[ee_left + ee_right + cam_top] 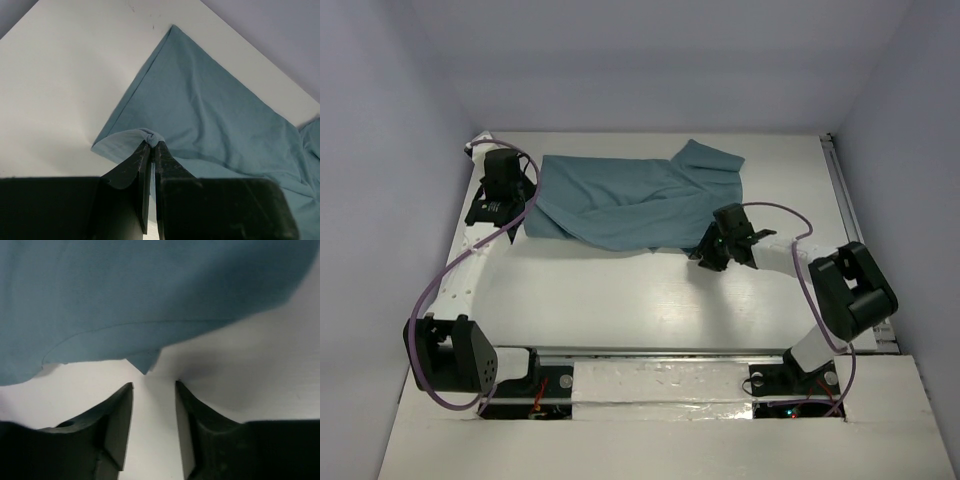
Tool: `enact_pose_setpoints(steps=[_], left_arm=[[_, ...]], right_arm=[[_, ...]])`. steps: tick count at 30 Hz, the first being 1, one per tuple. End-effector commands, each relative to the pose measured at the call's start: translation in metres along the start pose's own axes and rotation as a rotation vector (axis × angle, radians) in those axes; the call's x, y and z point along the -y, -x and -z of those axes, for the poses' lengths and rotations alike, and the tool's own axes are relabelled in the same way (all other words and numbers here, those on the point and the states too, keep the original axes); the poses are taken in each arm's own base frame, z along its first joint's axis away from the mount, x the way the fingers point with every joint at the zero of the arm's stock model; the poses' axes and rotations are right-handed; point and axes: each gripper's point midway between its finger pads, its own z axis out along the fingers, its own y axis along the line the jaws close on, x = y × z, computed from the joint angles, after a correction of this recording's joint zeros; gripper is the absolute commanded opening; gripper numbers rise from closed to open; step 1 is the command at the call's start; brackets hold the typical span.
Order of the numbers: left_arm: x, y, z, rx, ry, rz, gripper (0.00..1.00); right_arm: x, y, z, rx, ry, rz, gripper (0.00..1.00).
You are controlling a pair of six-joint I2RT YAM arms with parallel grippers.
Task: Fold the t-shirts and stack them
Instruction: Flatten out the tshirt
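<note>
The teal-blue t-shirt [620,200] lies partly folded and rumpled at the far middle of the white table [620,300]. My left gripper [525,190] sits at the shirt's left edge. In the left wrist view my left gripper [152,144] is shut on a pinched bunch of the t-shirt [210,115] cloth at its near edge. My right gripper [705,252] is at the shirt's near right edge. In the right wrist view my right gripper [154,385] is open and empty, with a small point of the t-shirt [140,295] edge hanging just beyond its tips.
Grey walls enclose the table on the far, left and right sides. A metal rail [845,200] runs along the right edge. Purple cables [430,290] loop beside both arms. Bare white table lies between the shirt and the arm bases.
</note>
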Motion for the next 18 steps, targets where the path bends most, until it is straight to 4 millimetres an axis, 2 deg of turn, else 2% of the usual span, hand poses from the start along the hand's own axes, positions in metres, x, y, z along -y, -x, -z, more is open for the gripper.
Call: enact_pose_setpoints(steps=[1,3,9,16,18], left_arm=[[0.007,0.017,0.006,0.050,-0.036,0.021,0.00],[0.006,0.016,0.006,0.049,-0.035,0.021,0.00],[0.004,0.014,0.008,0.050,-0.034,0.027,0.00],[0.004,0.019,0.012,0.063,-0.031,0.029,0.00],[0.004,0.020,0.012,0.065,-0.031,0.030,0.00]], right_arm=[[-0.010,0.004,-0.016,0.041,-0.018,-0.026,0.42],[0.000,0.007,-0.019,0.057,-0.075,-0.032,0.41],[0.010,0.018,-0.019,0.100,-0.167,-0.016,0.38],[0.011,0.016,-0.026,0.082,-0.171,0.002,0.23],[0.010,0.015,-0.027,0.075,-0.165,0.003,0.21]])
